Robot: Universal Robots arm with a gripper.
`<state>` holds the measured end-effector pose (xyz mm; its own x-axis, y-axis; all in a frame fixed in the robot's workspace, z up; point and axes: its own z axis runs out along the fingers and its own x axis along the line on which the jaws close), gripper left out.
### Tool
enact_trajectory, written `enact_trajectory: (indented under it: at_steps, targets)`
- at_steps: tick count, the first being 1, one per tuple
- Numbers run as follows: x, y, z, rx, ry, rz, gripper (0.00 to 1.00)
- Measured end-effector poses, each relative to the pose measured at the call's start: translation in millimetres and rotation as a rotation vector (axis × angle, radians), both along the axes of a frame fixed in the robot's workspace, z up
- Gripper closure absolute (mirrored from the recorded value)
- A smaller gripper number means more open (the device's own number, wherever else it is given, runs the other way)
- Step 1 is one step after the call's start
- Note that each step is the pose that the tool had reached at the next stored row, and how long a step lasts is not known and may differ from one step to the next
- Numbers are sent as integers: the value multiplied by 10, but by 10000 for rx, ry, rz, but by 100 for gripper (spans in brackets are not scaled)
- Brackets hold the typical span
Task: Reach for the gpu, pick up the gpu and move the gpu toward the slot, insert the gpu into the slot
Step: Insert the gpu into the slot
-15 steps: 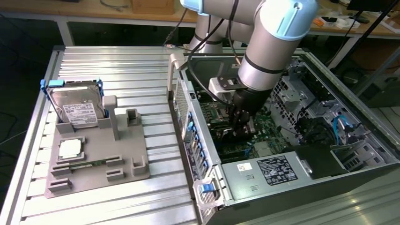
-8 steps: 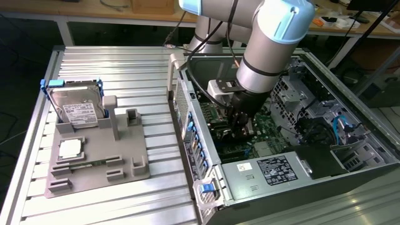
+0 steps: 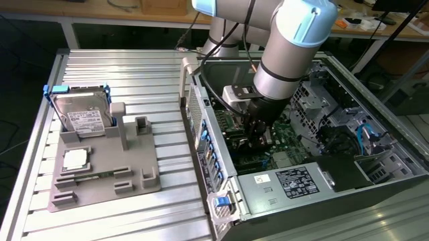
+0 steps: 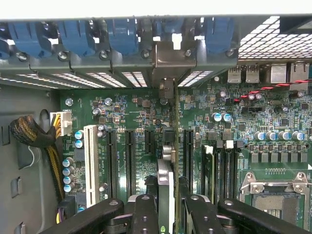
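1. the gripper [image 4: 168,214] is seen in the wrist view with its black fingers [image 4: 145,214] closed on the gpu [image 4: 165,183], which is held edge-on between them.
2. the gpu is held upright above the green motherboard [image 4: 273,141]; its silver bracket [image 4: 171,61] is seen against the case's rear wall, among the blue card clips [image 4: 119,36].
3. the card is lined up lengthwise with the slot [image 4: 187,156], but whether its lower edge is seated there cannot be told.
4. other parallel expansion slots [image 4: 130,163] and a white connector strip [image 4: 90,163] are set just beside the card; the silver cpu socket [image 4: 275,192] is found farther off.
5. in the exterior view the gripper [image 3: 258,138] is lowered inside the open computer case [image 3: 201,108], under the arm [image 3: 288,55].
6. on the exterior view's left, well apart from the case, a grey fixture [image 3: 107,175] is placed on the metal table [image 3: 120,65], with a hard drive [image 3: 84,118] stood in it.
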<state>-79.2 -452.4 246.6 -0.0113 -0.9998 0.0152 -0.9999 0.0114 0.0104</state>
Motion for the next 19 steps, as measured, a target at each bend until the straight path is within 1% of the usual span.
enact_trajectory:
  at_steps: [6,7,8,9,10,15,19]
  targets:
    - [-8,0,1,0,-2,-2,73]
    - [-11,2,-4,18,-8,-8,72]
    - [-11,1,0,10,-15,-7,72]
    - [-8,3,18,-1,-16,0,67]
    - [-7,5,24,4,-22,2,60]
    - [-8,17,78,1,-31,0,60]
    - [-8,25,147,0,-44,0,60]
